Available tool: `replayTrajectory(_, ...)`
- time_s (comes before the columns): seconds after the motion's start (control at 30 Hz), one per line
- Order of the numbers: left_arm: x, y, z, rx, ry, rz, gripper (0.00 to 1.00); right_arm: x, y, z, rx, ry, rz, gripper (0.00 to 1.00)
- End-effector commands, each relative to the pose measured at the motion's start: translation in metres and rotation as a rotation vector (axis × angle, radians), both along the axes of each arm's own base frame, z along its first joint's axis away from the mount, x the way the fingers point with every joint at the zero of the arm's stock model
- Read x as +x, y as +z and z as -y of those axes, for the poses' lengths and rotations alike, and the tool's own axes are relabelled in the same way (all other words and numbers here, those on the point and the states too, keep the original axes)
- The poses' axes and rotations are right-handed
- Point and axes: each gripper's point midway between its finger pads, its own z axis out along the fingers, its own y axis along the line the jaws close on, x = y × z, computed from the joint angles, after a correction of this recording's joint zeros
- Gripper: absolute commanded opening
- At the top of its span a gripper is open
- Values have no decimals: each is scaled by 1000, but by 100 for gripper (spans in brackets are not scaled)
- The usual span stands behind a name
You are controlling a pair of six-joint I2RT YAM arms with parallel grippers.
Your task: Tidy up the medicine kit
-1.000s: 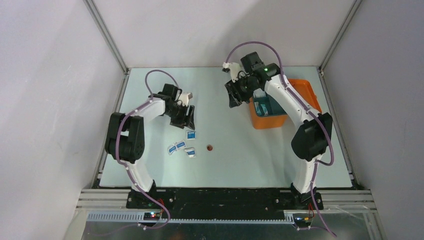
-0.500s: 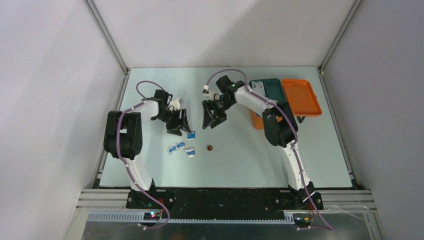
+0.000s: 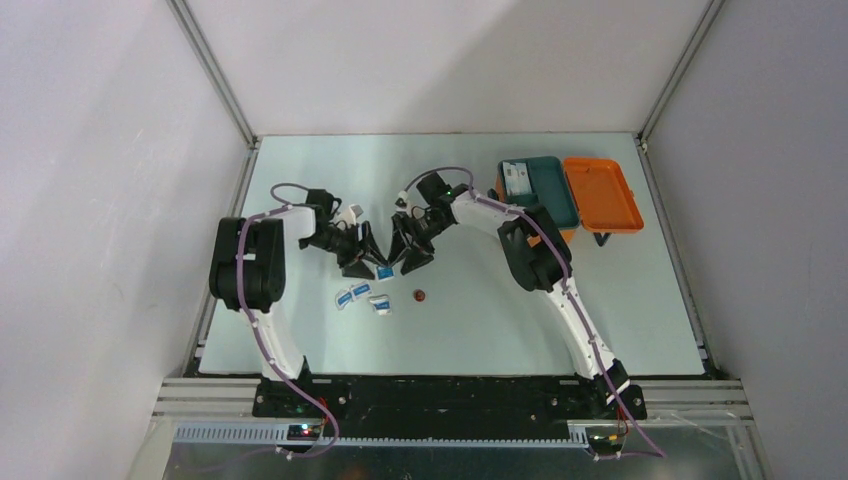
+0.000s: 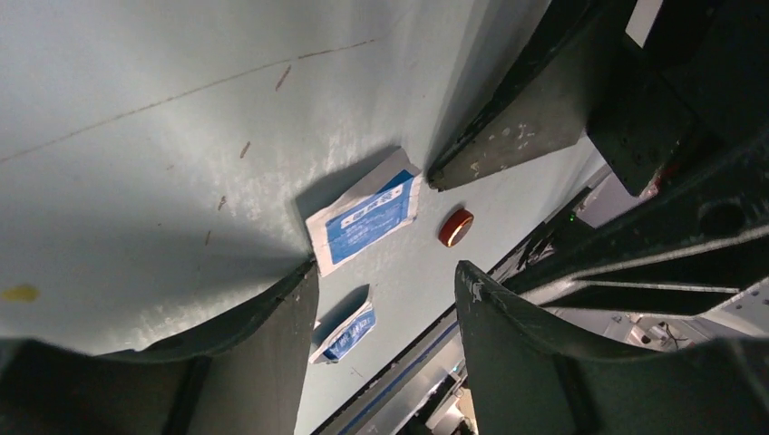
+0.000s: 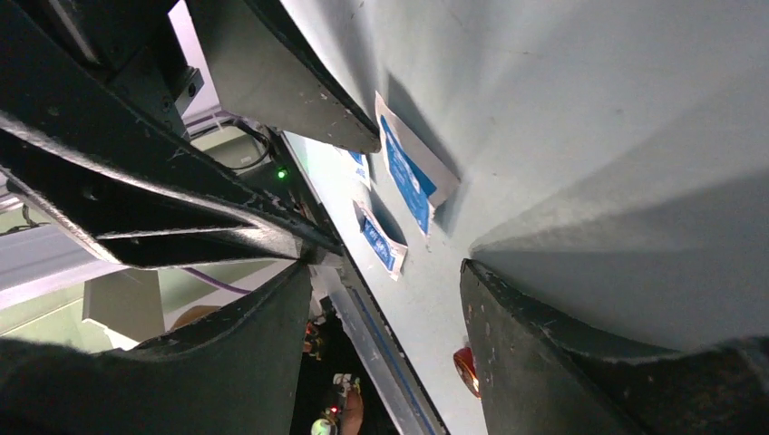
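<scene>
The medicine kit (image 3: 598,195) lies open at the back right, its orange lid flat beside the teal tray (image 3: 545,185). Several small blue-and-white packets lie mid-table, one (image 3: 384,271) just below both grippers. My left gripper (image 3: 362,255) is open and low over the table; in the left wrist view the left gripper (image 4: 385,269) has a packet (image 4: 367,213) just beyond its tips and nothing between its fingers. My right gripper (image 3: 408,254) faces it from the right, open and empty. In the right wrist view the right gripper (image 5: 385,267) sees the same packet (image 5: 408,172).
A small red round disc (image 3: 420,295) lies right of the packets, also seen in the left wrist view as the disc (image 4: 456,227). Three more packets (image 3: 361,291) lie nearer the front. A white item (image 3: 517,177) sits in the tray. The two grippers' fingers nearly touch.
My right arm has swung from the kit to the table's middle and come down. The left gripper has moved slightly toward the front. Both grippers now face each other.
</scene>
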Motion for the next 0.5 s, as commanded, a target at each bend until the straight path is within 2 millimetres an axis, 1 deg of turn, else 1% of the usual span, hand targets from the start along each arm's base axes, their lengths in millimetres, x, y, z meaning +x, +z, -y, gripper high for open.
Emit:
replayTrajectory(0.0,0,-6,5,-37,65,-70,64,1,1,-14,-9,-8,23,67)
replayTrajectory(0.13,-1,-7,8,-67,102,-105,63,2,-11,-15,-28,-17,9,68)
replayTrajectory(0.2,-4,-9,9,-70,104,-113,63,2,-15,-16,-24,-18,-3,66)
replayTrajectory(0.3,-7,-10,9,-75,104,-116,61,1,-22,-19,-16,-17,-25,60)
replayTrajectory(0.4,-9,-8,10,-89,102,-116,56,-1,-24,-25,11,-12,-45,55)
replayTrajectory(0.47,-12,-10,9,-90,101,-118,54,-1,-27,-28,30,-6,-60,49)
